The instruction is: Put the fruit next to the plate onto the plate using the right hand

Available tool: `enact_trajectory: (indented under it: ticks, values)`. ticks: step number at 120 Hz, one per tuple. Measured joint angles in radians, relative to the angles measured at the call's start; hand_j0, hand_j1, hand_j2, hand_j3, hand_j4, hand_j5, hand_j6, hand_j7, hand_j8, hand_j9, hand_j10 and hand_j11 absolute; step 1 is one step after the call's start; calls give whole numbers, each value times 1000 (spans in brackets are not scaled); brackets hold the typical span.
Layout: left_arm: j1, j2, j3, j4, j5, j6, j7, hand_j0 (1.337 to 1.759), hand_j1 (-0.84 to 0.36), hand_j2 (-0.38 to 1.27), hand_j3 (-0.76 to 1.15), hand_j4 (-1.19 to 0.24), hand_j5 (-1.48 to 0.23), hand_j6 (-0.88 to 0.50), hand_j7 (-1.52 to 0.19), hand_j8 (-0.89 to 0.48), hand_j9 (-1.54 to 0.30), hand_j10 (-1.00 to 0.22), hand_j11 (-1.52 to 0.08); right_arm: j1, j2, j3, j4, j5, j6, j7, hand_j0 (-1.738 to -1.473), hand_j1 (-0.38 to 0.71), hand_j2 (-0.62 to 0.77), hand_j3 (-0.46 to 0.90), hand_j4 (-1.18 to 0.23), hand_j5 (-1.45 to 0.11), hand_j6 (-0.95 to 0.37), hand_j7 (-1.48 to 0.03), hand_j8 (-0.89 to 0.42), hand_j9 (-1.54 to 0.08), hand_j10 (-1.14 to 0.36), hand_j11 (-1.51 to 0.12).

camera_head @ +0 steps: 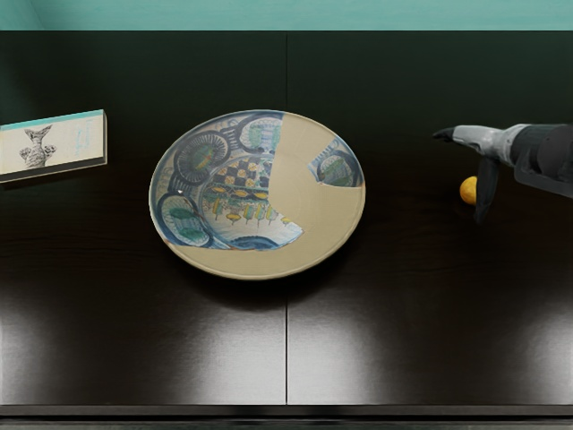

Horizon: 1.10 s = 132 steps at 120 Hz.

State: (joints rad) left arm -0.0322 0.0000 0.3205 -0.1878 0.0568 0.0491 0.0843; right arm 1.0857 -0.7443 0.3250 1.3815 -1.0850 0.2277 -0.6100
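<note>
A small orange fruit (pixel 467 189) lies on the dark table, well to the right of the plate. The plate (pixel 327 210) is large and beige with a blue, green and yellow pattern, and sits mid-table with nothing on it. My right hand (pixel 474 170) comes in from the right edge and hovers just above and beside the fruit. One finger (pixel 445 134) points left and the thumb (pixel 486 190) hangs down right next to the fruit. The fingers are spread and hold nothing. The fruit is partly hidden behind the thumb.
A flat box (pixel 52 145) with a fish drawing on its top lies at the left edge of the table. A seam (pixel 286 340) runs down the middle of the dark tabletop. A teal wall borders the far edge.
</note>
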Motion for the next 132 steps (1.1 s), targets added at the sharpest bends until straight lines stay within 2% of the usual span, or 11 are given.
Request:
enact_trajectory:
  ticks: [13,31,47,65,90,132]
  values:
    - [0,0,0,0,0,0,0,1658,349,0,0,0,0,0,0,0,0,0,0,-9,19,-36,-39,-14,-46,1,-1658,-306,-6,0,-43,-50,-45,-49,-43,-49,-42,-49]
    - [0,0,0,0,0,0,0,1658,349,0,0,0,0,0,0,0,0,0,0,-23,70,-84,-117,-61,-125,3,-1658,-226,-19,0,-109,-136,-111,-135,-110,-135,-108,-135]
    - [0,0,0,0,0,0,0,1658,349,0,0,0,0,0,0,0,0,0,0,-37,85,-116,-138,-84,-204,4,-1658,-119,-36,0,-199,-253,-202,-252,-200,-253,-198,-252]
    - [0,0,0,0,0,0,0,1658,349,0,0,0,0,0,0,0,0,0,0,-46,108,-174,-146,-108,-322,4,-1658,-56,-46,0,-251,-321,-254,-320,-252,-320,-250,-320]
    - [0,0,0,0,0,0,0,1658,349,0,0,0,0,0,0,0,0,0,0,-61,145,-222,-187,-120,-410,4,-1658,-21,-52,0,-281,-359,-283,-358,-281,-359,-280,-359]
    - [0,0,0,0,0,0,0,1658,349,0,0,0,0,0,0,0,0,0,0,-71,199,-244,-250,-124,-443,1,-1658,-8,-53,1,-291,-374,-293,-373,-292,-373,-290,-373]
